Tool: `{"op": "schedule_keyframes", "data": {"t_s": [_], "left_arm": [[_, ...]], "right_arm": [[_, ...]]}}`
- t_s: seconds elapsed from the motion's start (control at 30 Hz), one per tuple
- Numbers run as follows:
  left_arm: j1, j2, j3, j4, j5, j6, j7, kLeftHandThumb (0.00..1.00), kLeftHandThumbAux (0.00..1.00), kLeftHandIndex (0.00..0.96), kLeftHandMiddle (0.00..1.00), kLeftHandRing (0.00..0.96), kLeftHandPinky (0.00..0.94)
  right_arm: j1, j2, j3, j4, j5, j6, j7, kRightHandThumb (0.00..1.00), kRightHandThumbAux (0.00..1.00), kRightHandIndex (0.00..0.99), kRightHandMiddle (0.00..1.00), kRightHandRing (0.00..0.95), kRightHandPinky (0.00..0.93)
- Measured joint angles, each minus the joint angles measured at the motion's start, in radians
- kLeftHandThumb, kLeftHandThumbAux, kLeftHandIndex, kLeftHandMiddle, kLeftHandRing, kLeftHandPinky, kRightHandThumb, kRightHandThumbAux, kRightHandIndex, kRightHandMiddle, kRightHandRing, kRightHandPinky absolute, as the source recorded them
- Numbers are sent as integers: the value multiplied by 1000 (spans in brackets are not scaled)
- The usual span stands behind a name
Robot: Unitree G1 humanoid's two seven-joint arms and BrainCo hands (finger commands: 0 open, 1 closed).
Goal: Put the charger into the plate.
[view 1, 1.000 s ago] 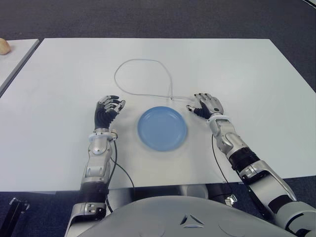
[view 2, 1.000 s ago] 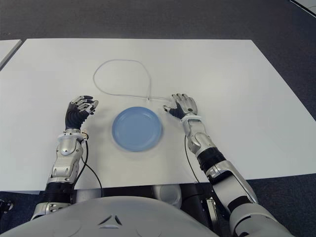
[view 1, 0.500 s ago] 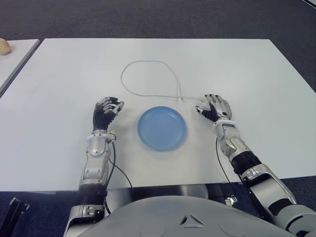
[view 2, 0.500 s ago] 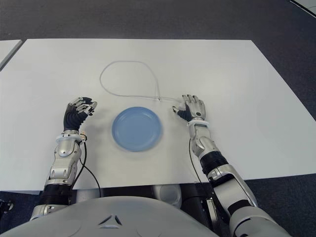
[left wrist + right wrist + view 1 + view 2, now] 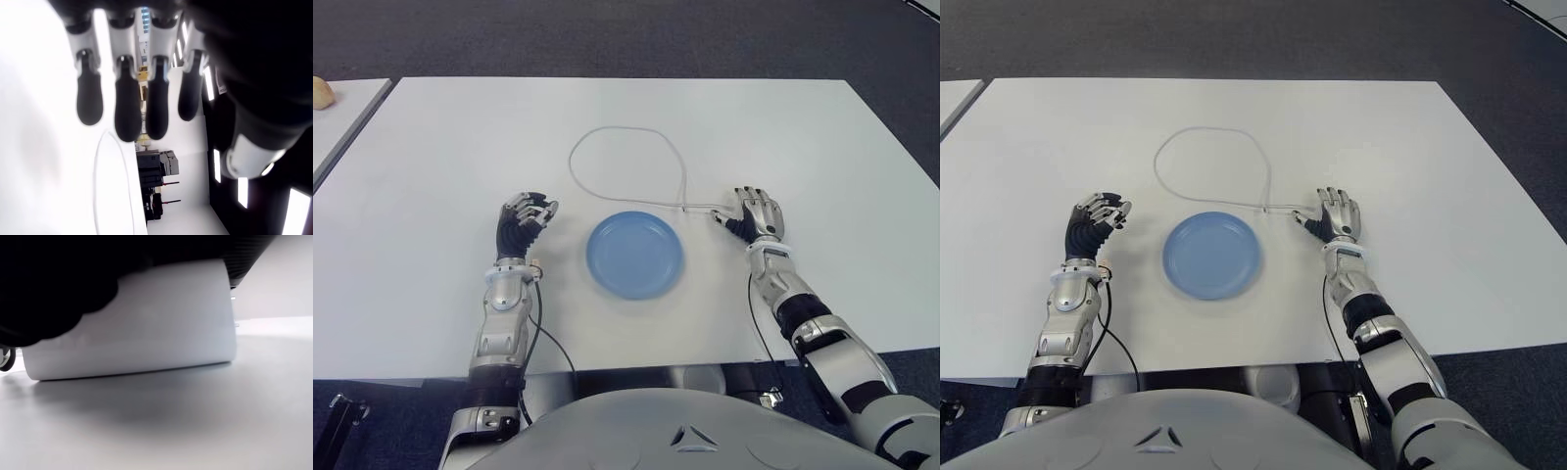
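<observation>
A: Charger (image 5: pixel 129 330) — where was it?
B: Right of centre, under the right hand (image 5: pixel 751 213), whose fingers (image 5: pixel 756 201) were open over the white block on the worktop (image 5: pixel 822 147). Its cable (image 5: pixel 628 163) looped toward the upper middle.
A: And the plate (image 5: pixel 634 255)?
B: Blue, centre frame, holding nothing, just left of that hand.
A: The left hand (image 5: pixel 523 221)?
B: Left of the plate, fingers (image 5: pixel 128 110) loosely curled, gripping nothing.

It looks like a lab or an office test room. A plain white table (image 5: pixel 431 196) stands on dark grey carpet (image 5: pixel 607 39), with a second white table (image 5: pixel 337 122) pushed up beside it. The left wrist view catches rows of ceiling strip lights (image 5: pixel 298 210) and dark equipment on stands (image 5: pixel 159 164) against a white wall.
</observation>
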Motion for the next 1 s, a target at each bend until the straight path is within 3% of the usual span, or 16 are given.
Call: {"op": "schedule_keyframes", "data": {"t_s": [0.33,0.67,0.8,1.0], "left_arm": [[5,1,8,0,-24,-13,-15,835,678,409,495,601,582],[7,1,22,-7,-35,-11,-20,835,677,412,492,592,578],[8,1,26,-29,-33,14,-20,835,677,408,497,594,586],[10,1,27,-47,-29,53,-19,833,679,401,501,599,590]], "right_arm": [[-30,16,-50,111,89,-98,-62,667,234,0,0,0,0],[-27,26,-144,162,236,-240,-76,594,266,0,0,0,0],[-23,33,-173,168,271,-265,-86,581,315,0,0,0,2],[-22,44,-194,184,293,-278,-144,588,450,0,0,0,86]]}}
